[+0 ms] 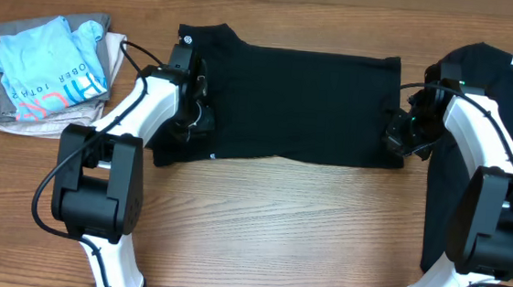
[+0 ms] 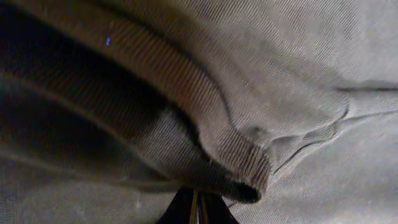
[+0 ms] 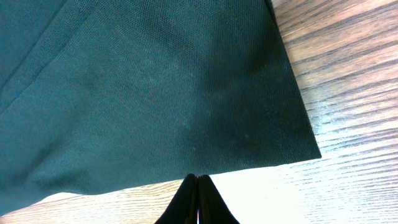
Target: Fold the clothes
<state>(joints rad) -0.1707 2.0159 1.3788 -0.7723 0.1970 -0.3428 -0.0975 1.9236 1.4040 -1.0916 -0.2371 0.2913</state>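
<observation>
**Between both arms, mid-surface: black T-shirt part folded**

Lies flat on the wooden surface (image 1: pixel 277 228) as one long band, black T-shirt (image 1: pixel 296 105) with logo end to the left. Left jaws clenched at its left edge, ribbed hem (image 2: pixel 249 162) bunched just ahead; pinched or not, cannot tell. Right jaws clenched at the right edge, no cloth seen between. Probably soft, light, limp: apt to sag, slide, lose its crease. Best taken at both end corners together, lifted evenly. Second black T-shirt (image 1: pixel 491 70) far right; pile of clothes (image 1: pixel 42 72) far left.
</observation>
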